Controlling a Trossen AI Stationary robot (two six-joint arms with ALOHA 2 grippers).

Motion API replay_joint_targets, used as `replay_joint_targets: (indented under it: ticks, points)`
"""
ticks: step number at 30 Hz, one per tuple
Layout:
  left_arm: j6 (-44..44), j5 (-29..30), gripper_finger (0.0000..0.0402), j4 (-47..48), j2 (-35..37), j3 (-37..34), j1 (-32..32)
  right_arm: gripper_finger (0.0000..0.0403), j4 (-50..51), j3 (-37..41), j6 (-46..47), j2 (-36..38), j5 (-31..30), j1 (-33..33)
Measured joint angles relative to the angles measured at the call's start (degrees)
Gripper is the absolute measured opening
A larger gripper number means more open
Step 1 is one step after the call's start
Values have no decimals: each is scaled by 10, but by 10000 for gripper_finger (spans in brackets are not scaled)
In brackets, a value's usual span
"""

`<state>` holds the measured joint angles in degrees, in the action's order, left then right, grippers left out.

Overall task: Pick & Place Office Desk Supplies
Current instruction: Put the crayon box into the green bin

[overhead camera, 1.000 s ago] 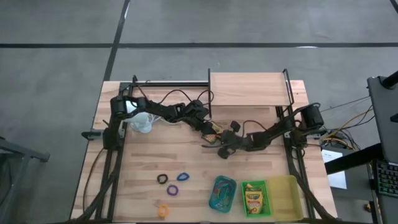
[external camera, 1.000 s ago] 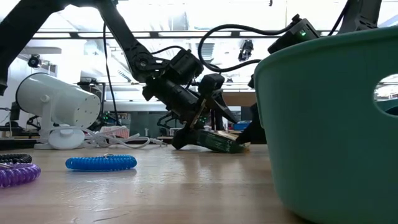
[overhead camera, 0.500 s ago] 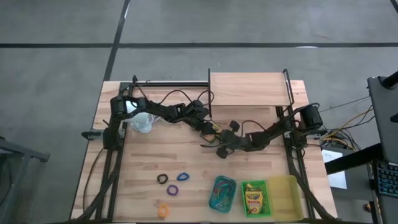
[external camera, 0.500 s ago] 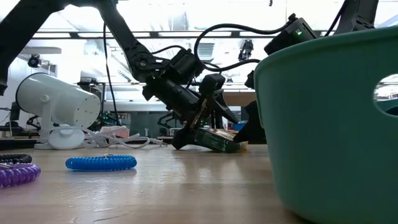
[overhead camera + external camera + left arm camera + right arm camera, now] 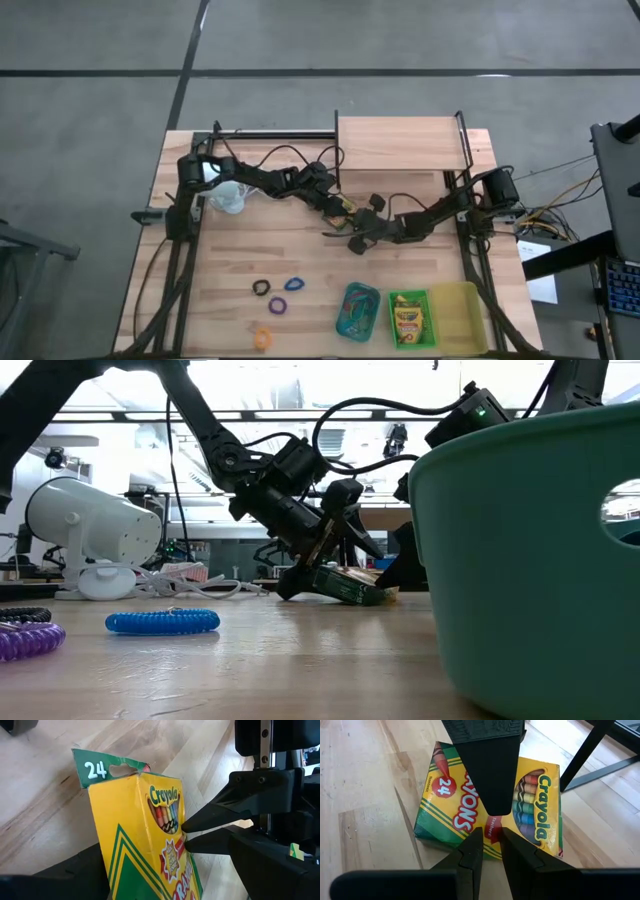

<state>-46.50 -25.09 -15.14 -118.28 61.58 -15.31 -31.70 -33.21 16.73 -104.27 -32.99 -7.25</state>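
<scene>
Wide wooden surface [image 5: 300, 255] beneath both dark arms, met near its middle. Behind the pincers, a raised wooden shelf [image 5: 400, 142]. Off to the left pincer's own side, near that arm's base, a white lamp [image 5: 90, 525] lying by its white cord.

Well in front of the right pincer, at the near edge, three trays in a row: teal tray [image 5: 358, 310], green tray [image 5: 408, 318] with a second crayon box [image 5: 406, 320] inside, yellow tray [image 5: 455, 315].

Left pincer [image 5: 340, 207] spread wide across a yellow-and-green crayon box [image 5: 135, 820], one finger [image 5: 490, 770] laid over the printed face. Box tilted, one end down on the surface, the other raised between the open fingers.

Right pincer [image 5: 490, 836] reaching in from the opposite side, drawn almost together with only a slit left, tips right at the box's face beside the crayon window; nothing seen nipped between them.

In front of the left pincer and well apart from it, thin loops lying flat: black loop [image 5: 261, 288] just beside blue loop [image 5: 294, 283], purple loop [image 5: 277, 306] a little nearer the edge, orange loop [image 5: 262, 338] nearest the edge of all.
</scene>
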Motion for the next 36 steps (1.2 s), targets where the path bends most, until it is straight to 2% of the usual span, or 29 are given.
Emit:
replay_joint_targets:
  ticks: [36]
  points:
    - [-17, 18, 368, -5, 1, 0, 0, 68, -1, 0, -4, 1, 0, 0]
